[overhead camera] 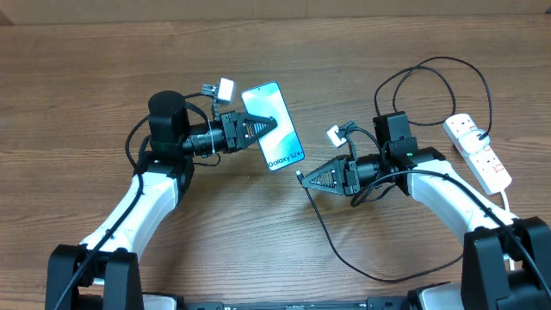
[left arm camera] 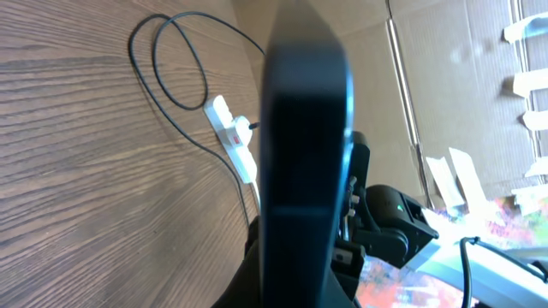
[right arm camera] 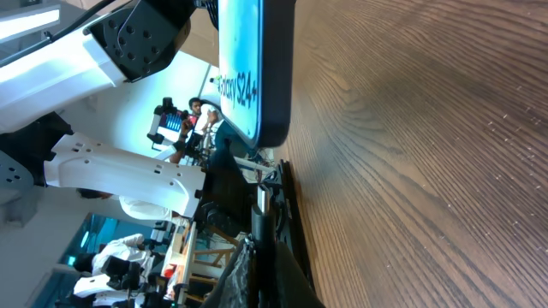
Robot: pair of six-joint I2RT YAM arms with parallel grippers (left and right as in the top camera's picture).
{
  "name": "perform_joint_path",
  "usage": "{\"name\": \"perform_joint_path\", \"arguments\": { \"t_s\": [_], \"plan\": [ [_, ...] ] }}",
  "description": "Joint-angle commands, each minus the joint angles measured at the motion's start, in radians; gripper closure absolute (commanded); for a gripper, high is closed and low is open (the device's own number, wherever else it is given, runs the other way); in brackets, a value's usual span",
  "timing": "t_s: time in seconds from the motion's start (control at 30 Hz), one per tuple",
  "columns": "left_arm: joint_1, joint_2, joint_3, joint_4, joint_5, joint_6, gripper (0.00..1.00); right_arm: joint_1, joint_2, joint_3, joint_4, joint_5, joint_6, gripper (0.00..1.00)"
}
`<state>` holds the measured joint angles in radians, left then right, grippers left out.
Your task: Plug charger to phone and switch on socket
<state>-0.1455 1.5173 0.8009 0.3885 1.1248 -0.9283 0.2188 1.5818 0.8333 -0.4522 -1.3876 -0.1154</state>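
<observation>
Currently: right gripper (overhead camera: 312, 176) clamped on the charger (overhead camera: 300, 178) tip, mid-table, just short of the phone (overhead camera: 280, 129). The left gripper (overhead camera: 261, 127) pinches the phone by one long edge, apparently clear of the table (overhead camera: 86, 69). Risk: tip misses the port, or a push pivots the phone in that edge grip. Slack cable may snag. Socket (overhead camera: 482, 155) at the far right edge, well apart.

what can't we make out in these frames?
- Phone port: too small overhead; the left wrist view shows only the phone's dark side edge.
- Cable tip: too small overhead; the right wrist view is dark and blurred there.
- Power strip switches: too small overhead, blurred in the left wrist view.
- Left claw fingers: hidden behind the phone in its own view.
</observation>
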Motion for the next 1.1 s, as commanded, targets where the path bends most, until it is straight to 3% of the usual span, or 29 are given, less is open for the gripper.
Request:
{"name": "perform_joint_path", "arguments": {
  "t_s": [0.0,0.3,1.07],
  "plan": [
    [-0.008,0.001,0.013,0.009,-0.018,-0.023,0.95,0.006,-0.016,0.019,0.002,-0.021,0.000,0.96],
    [-0.050,0.001,0.013,0.009,-0.039,-0.018,0.96,0.073,-0.016,0.019,0.021,0.003,-0.001,0.96],
    [-0.012,0.001,0.013,0.004,-0.028,-0.019,0.96,0.037,-0.016,0.019,0.013,0.032,-0.001,0.96]
  ]
}}
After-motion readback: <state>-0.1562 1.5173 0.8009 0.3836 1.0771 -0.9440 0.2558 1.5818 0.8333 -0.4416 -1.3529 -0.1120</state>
